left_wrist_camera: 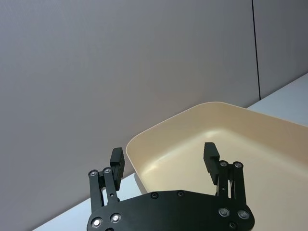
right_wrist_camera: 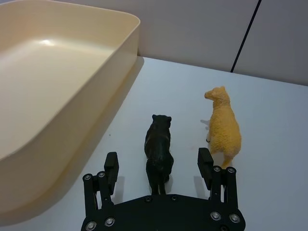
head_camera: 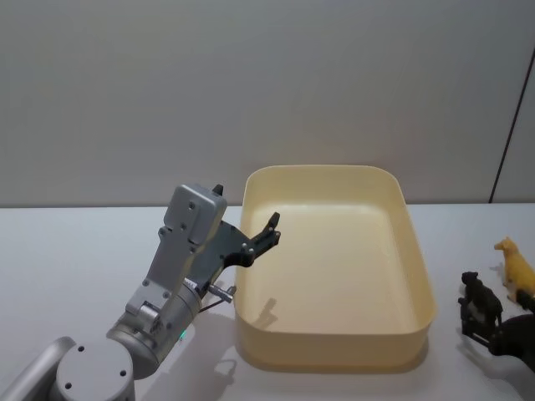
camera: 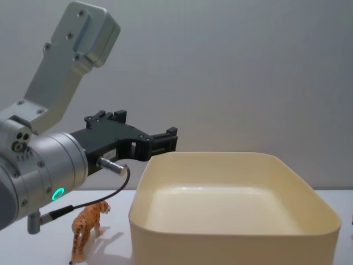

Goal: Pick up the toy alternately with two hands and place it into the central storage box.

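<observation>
The cream-yellow central storage box stands mid-table with nothing inside it. My left gripper hangs open over the box's left rim, holding nothing. Seen from the left wrist, the left gripper has its fingers spread above the box. At the far right, a black animal toy stands beside a yellow sheep toy. In the right wrist view my right gripper is open, a finger on each side of the black toy, not touching it. The sheep stands just outside one finger.
An orange tiger toy stands on the table left of the box, under my left arm. In the right wrist view the box wall rises close beside the black toy. A grey wall runs behind the table.
</observation>
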